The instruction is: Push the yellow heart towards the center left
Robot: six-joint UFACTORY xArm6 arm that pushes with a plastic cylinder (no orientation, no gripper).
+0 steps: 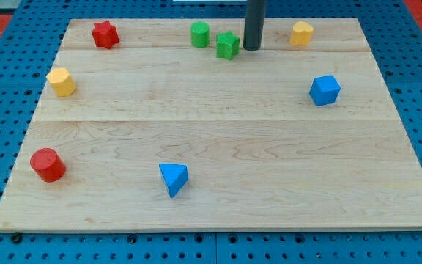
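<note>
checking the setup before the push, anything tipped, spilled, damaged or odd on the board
Nothing stands out. All eight small coloured blocks sit apart on the pale wooden board. My tip rests just right of the green star block, not touching the yellow blocks.

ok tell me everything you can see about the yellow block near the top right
The yellow block is small, solid-looking and matte, with a lighter top face; its shape reads roughly heart-like but is hard to confirm. It sits flat on the wooden board near the view's top right, touching nothing. My tip stands to its left, clearly apart.
</note>
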